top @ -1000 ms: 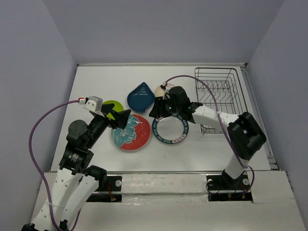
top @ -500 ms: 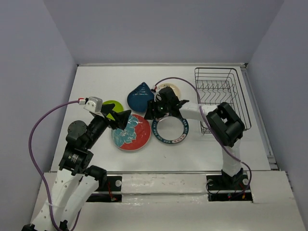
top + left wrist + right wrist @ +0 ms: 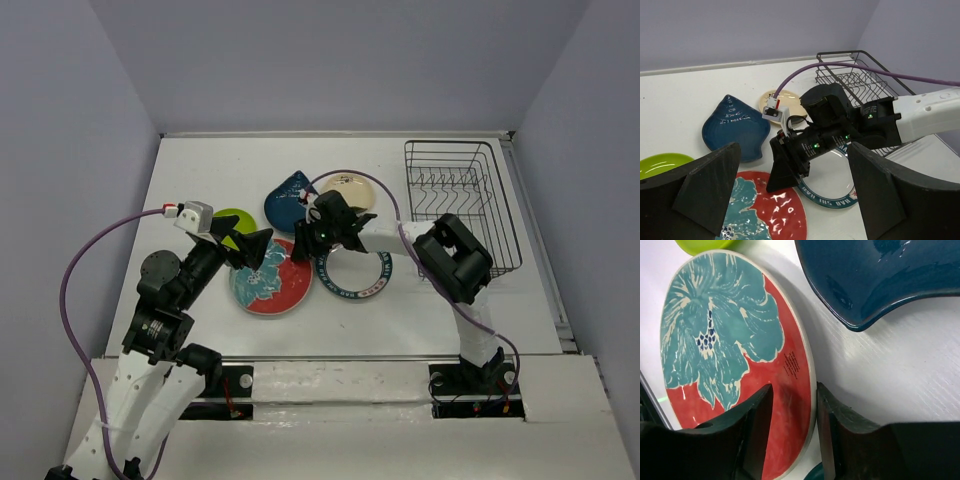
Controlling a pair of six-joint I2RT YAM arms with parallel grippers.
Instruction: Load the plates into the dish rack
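Lying flat on the worktop, the floral plate sits front-left of centre, well apart from the rack at the far right. All five plates are on the worktop, outside the rack.

The right hand is at the floral plate's right rim. In the right wrist view the rim runs through the gap between its fingers, one over the plate face and the other on the worktop side. The gap is narrow and not clamped on the rim.

The left hand hovers over the plate's far-left part, fingers spread wide, holding nothing.

The navy-rim plate is just right of the floral plate; contact between them can't be told. The right arm crosses over its far edge.

The teardrop plate lies behind the floral plate. The cream plate is to the teardrop's right. The lime plate is left of the teardrop, partly hidden by the left hand.
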